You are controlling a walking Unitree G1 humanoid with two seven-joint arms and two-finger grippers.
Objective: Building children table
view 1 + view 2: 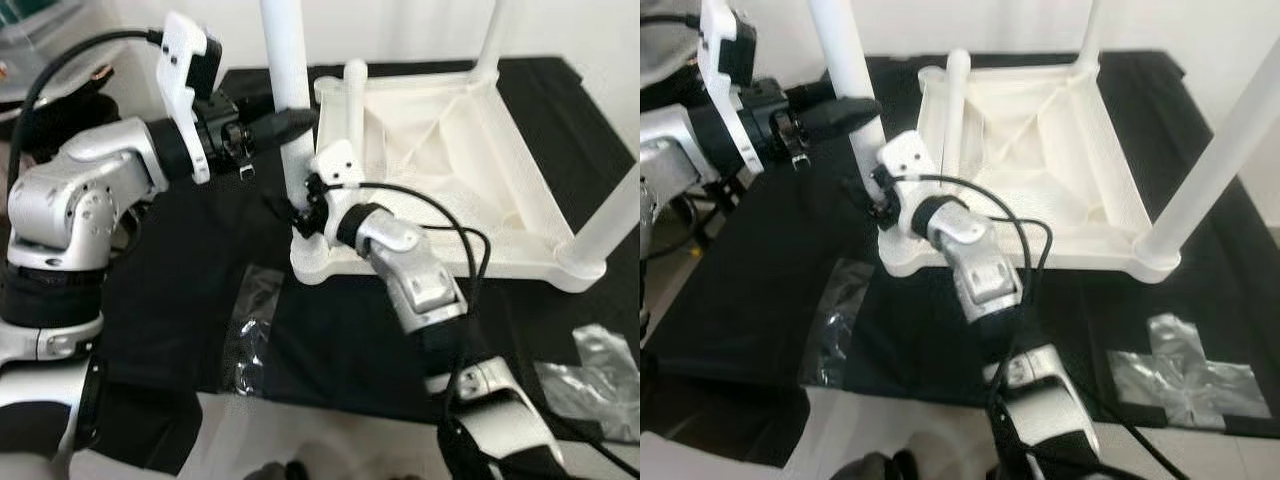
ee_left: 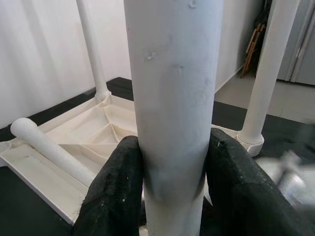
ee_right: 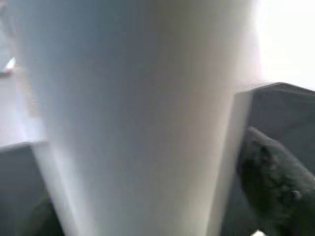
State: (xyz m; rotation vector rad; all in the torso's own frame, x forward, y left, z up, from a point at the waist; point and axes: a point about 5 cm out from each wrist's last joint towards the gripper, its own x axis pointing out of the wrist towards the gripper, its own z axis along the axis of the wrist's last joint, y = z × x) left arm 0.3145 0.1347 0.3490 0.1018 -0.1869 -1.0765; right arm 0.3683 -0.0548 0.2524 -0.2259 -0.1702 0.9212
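Closest to the robot, the right gripper (image 1: pixel 305 200) reaches up to the bottom of a white table leg (image 1: pixel 290 90). Its fingers are open around the leg low down, just above the near corner of the white table top (image 1: pixel 440 150). The table top lies upside down on a black cloth (image 1: pixel 180 290) over the bench. A crinkly clear plastic bag (image 1: pixel 245 340) lies on the cloth near the robot.

A bit higher, the left gripper (image 1: pixel 300 122) comes in from the left side. In the left wrist view its black fingers (image 2: pixel 115 191) hug the same leg, one on each side, touching it.

Farther back, another loose leg (image 1: pixel 352 110) leans inside the table top, not fixed. Two more legs (image 1: pixel 612 225) stand up at the far and right corners, so they look done.

The step in hand looks like fixing this leg into the near corner hole. To do it well, keep the leg straight up, not tipping. One gripper should hold it steady while the other turns it gently. Push down softly so it stays in the hole. The table top might slide on the cloth, so go slowly. Then the leaning leg is likely next.
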